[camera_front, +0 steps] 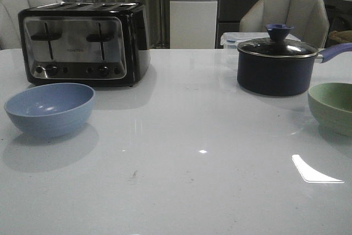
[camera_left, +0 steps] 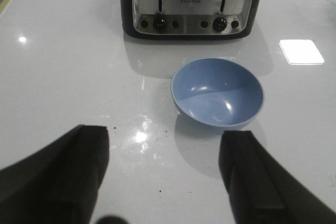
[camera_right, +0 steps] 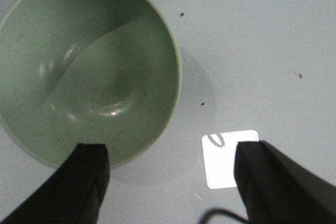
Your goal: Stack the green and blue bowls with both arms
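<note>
A black and chrome four-slot toaster [camera_front: 83,43] sits on the white table [camera_front: 181,158], toward the back left. Well off to the toaster's right there's a dark navy saucepan [camera_front: 278,70] with a glass lid [camera_front: 278,47] and a blue knob, its handle pointing away from the toaster. A clear plastic container [camera_front: 234,39] sits just behind the saucepan, and two grey chairs [camera_front: 283,15] stand past the table.
</note>
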`<state>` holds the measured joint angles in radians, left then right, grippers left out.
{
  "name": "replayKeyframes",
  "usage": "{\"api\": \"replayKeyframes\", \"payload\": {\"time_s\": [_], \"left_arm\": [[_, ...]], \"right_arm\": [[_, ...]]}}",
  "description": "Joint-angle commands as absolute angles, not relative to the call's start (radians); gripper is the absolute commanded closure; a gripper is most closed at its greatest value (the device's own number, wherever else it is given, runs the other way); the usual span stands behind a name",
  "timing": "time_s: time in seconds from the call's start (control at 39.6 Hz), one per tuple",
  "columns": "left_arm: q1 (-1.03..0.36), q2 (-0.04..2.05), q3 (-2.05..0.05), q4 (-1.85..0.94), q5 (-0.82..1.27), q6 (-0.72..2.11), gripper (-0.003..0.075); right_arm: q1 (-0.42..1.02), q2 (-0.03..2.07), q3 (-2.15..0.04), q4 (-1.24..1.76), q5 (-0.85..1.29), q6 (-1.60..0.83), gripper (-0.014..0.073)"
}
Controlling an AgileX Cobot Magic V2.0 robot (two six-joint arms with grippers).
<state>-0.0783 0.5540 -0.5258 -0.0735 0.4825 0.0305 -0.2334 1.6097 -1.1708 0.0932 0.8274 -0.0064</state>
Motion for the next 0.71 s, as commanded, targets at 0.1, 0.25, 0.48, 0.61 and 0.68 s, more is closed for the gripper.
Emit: {"api": "replayKeyframes", "payload": {"time_s": [0.1,0.25,0.48,0.61,0.68], "left_arm": [[-0.077,0.562,-0.553,-0.078,0.401,0.026,0.0212],[-0.077,0.562,-0.553,-0.078,0.401,0.026,0.0212],[-0.077,0.562,-0.553,-0.078,0.401,0.026,0.0212],[-0.077,0.562,-0.553,-0.078,0.401,0.026,0.0212],[-0.077,0.562,-0.553,-0.078,0.401,0.026,0.0212]], "right_arm": [[-0.238,1.715,-1.28,0.103,0.777,-0.04,0.0001],[-0.238,1.802,-1.328,0.103,0.767,-0.047,0.0001],[-0.238,1.862,-1.354,0.103,0.761,-0.057,0.0043],[-0.238,1.865,-1.354,0.108,0.761,-0.08,0.0201],[-0.238,1.865,-1.354,0.122,0.763,-0.081,0.0305]]}}
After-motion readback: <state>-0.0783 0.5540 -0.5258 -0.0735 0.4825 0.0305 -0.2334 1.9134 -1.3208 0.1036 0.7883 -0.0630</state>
